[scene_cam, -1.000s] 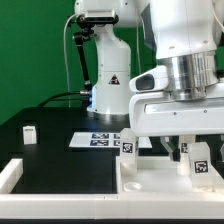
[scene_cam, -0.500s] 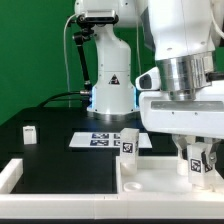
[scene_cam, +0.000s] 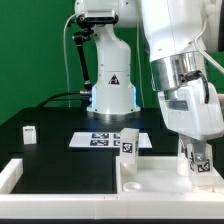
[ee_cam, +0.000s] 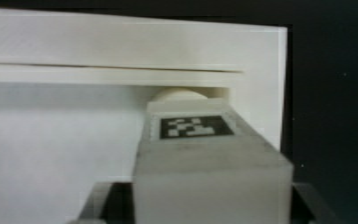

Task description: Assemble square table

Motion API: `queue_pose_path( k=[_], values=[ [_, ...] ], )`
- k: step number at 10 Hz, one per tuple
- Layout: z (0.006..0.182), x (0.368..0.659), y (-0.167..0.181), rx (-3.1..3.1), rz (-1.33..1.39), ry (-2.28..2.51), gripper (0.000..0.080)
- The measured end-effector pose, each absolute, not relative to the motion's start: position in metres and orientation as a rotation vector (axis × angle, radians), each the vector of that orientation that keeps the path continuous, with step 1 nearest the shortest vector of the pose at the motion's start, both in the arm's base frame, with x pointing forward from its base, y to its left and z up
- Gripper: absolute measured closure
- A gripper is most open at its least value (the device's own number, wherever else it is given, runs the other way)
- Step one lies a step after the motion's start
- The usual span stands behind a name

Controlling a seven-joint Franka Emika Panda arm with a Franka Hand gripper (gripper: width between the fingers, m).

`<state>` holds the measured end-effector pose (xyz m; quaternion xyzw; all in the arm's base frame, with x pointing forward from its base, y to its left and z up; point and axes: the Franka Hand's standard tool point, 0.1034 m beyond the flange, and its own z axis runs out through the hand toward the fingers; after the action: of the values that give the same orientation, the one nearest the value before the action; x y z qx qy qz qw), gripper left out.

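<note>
- Leg count first, far left of exterior frame: short white block-like plastic spare leg (scene_cam: 28,133) on black table surface (scene_cam: 60,160), well apart from everything else, untouched.
- Left of centre: thin flat white marker board (scene_cam: 98,140), no part of the build.
- Centre: second white tagged standing leg (scene_cam: 128,142), upright just beside that board's right end, near back-left corner of large flat white square plastic slab (scene_cam: 150,185); on it or behind it, impossible to tell.
- Right: two-finger gripper (scene_cam: 197,158), closed partway onto third white tagged gripped leg (scene_cam: 198,166), low over slab. One second ago spread wide either side of it with wrist square; since then pinched in and tilted.
- Wrist view: same leg at centre, tag toward camera, dark fingers (ee_cam: 297,205) against both flanks, rounded tip toward slab.
- Judged meaning: grasp secured, letting go of leg after turning it on slab probably next; seating not yet done.
</note>
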<state>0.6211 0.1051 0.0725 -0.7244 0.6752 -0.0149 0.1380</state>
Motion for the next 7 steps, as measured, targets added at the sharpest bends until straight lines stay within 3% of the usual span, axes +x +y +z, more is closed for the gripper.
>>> queue_pose_path(
  k=[3, 4, 5, 7],
  values=[
    [0.0725, 0.6211, 0.1051, -2.095, -0.043, 1.953, 0.048],
    [0.0725, 0.6211, 0.1051, -2.095, -0.043, 1.953, 0.0312],
    [0.0725, 0.6211, 0.1051, -2.095, -0.043, 1.953, 0.0203],
    [0.0725, 0.6211, 0.1051, -2.095, -0.043, 1.953, 0.0166]
  ],
)
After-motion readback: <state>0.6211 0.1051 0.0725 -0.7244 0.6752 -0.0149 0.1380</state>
